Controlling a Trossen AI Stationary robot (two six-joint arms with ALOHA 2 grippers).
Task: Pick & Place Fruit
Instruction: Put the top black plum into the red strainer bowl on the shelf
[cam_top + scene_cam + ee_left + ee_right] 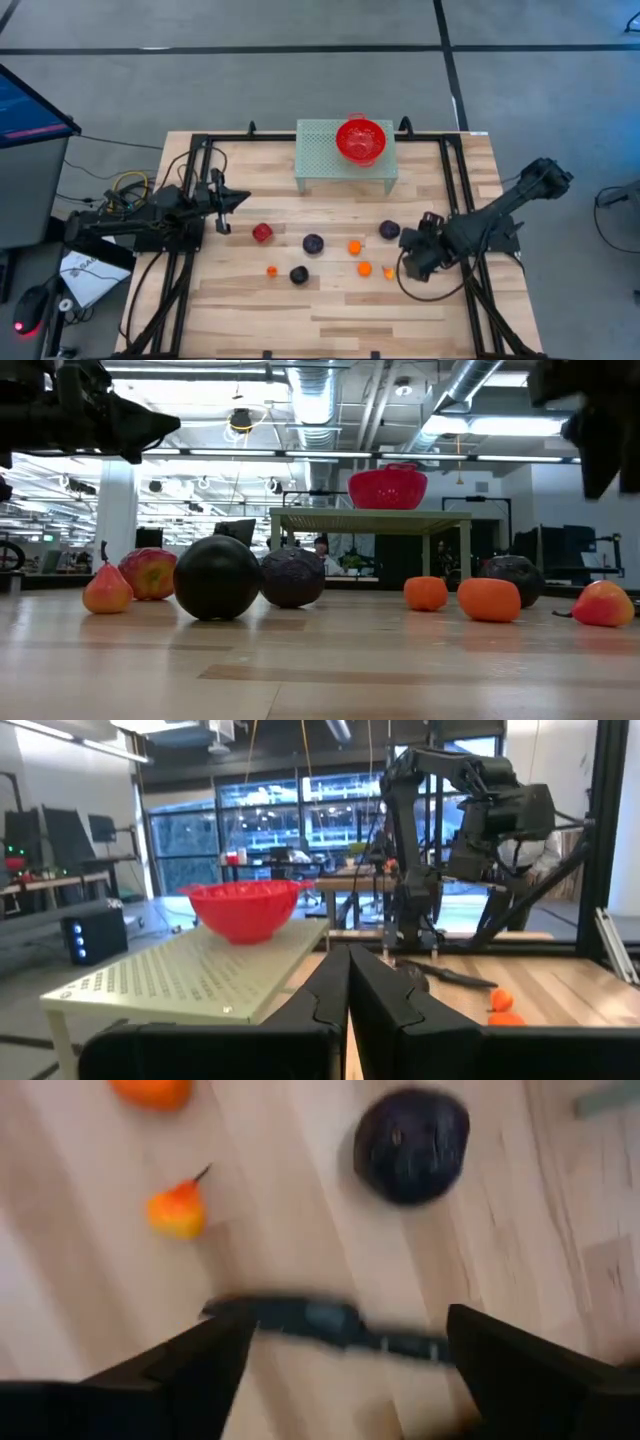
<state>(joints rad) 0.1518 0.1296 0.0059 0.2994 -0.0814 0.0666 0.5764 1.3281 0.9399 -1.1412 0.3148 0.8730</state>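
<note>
Several small toy fruits lie on the wooden table: a red one (262,233), dark ones (313,243) (299,274) (389,230) and small orange ones (354,247) (364,269) (271,270). My right gripper (408,262) (345,1370) hangs open above the table, pointing steeply down. It is just nearer than the right-hand dark fruit (412,1145) and beside an orange-yellow pear-shaped fruit (177,1212), with nothing between its fingers. My left gripper (235,203) (348,995) is shut and empty, held level at the table's left. The red bowl (360,140) stands on a pale green stand.
The pale green perforated stand (345,158) with the bowl on top sits at the middle of the table's far edge. A thin dark object (330,1323) lies on the wood under my right gripper. Black frame rails (455,190) run along the table's sides.
</note>
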